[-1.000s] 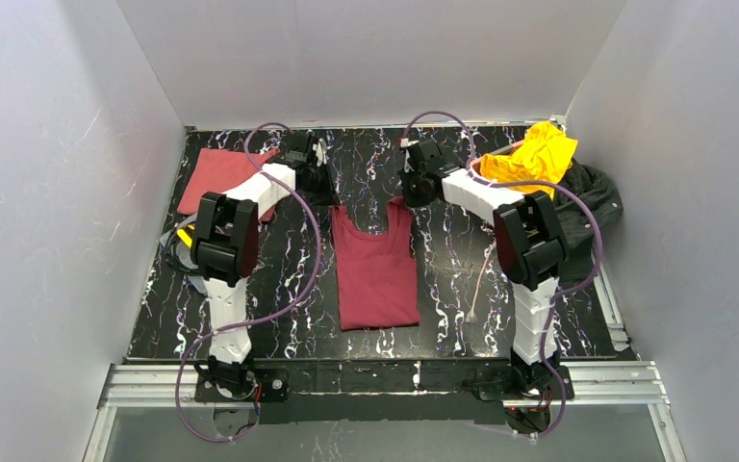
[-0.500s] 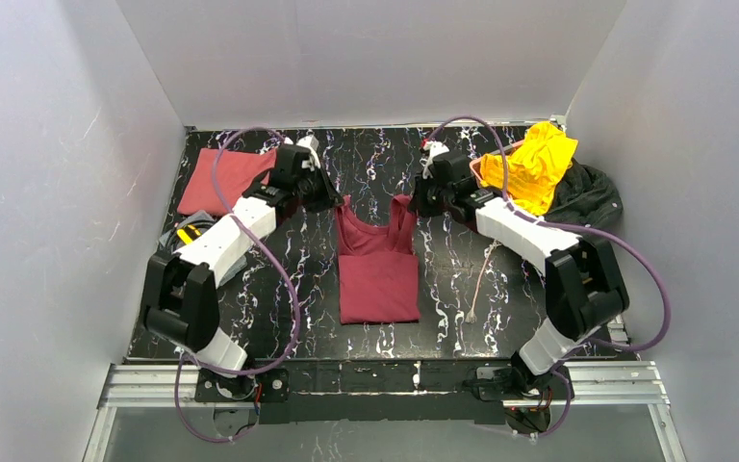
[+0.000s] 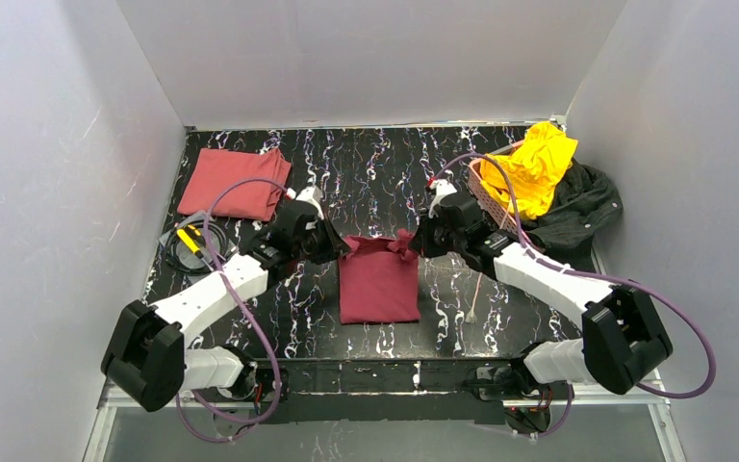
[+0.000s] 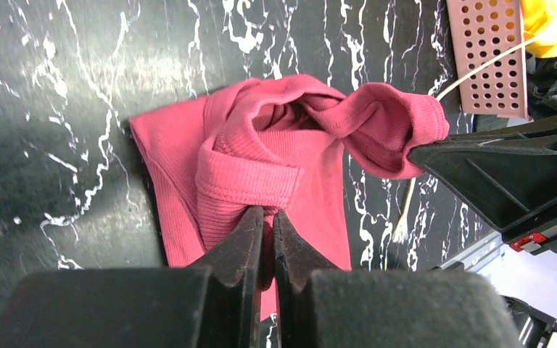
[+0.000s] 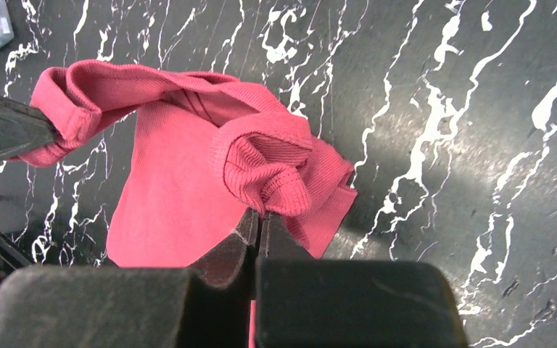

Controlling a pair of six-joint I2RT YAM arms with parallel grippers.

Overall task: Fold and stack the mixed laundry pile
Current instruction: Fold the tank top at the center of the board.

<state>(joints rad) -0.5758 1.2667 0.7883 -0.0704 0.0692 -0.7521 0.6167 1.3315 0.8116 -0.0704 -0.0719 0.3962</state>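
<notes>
The maroon tank top (image 3: 378,284) lies midway along the counter (image 3: 366,164), nearer its near edge. The left end effector (image 4: 267,216) and the right end effector (image 5: 259,217) each pinch a bunched strap; such thin grips could slip if one arm pulls ahead, skewing the fold. Wrist views show the bunching; only the overhead view shows the flat hem

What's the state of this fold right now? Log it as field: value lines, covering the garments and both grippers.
held garment: maroon top, hem end flat on the table, shoulder end lifted
left gripper: shut on one strap of the maroon top
right gripper: shut on the other strap
folded: salmon-red garment, far left
unfolded: yellow garment over pink basket; charcoal-black garment beside it, far right
loose: cream cord, right of the maroon top
</notes>
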